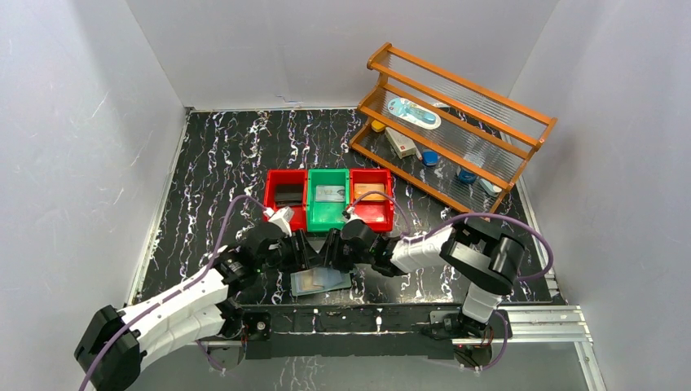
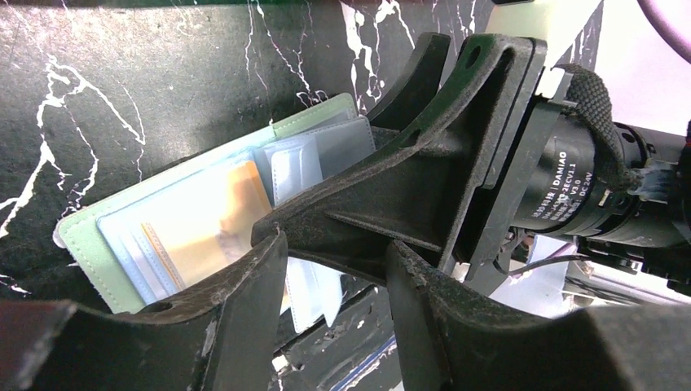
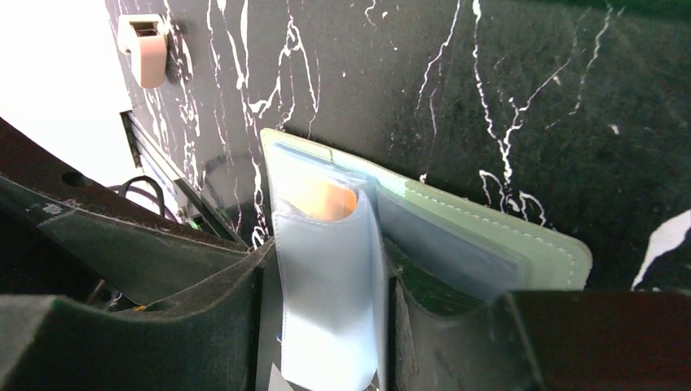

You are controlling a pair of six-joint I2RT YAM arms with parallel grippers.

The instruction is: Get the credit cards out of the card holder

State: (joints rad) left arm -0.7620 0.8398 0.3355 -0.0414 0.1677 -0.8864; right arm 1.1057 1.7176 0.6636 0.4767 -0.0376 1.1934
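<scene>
The sage-green card holder [image 1: 322, 283] lies open near the table's front edge, its pale blue sleeves [image 2: 293, 163] fanned out. A tan-gold credit card [image 2: 216, 213] shows inside one sleeve and is also seen as an orange edge [image 3: 323, 198]. Both grippers meet over the holder. My left gripper [image 2: 338, 244] hovers open above the sleeves, nothing between its fingers. My right gripper [image 3: 327, 261] is open with one upright, bowed sleeve [image 3: 334, 309] between its fingers, touching the right one. Three credit cards lie in the bins: dark [image 1: 286, 194], silvery [image 1: 329, 194], tan [image 1: 369, 192].
Red [image 1: 273, 213], green [image 1: 313, 213] and red [image 1: 389, 213] bins stand in a row just behind the grippers. A wooden rack [image 1: 456, 122] with small items fills the back right. A small pinkish-white clip [image 3: 147, 49] lies on the table near its front edge.
</scene>
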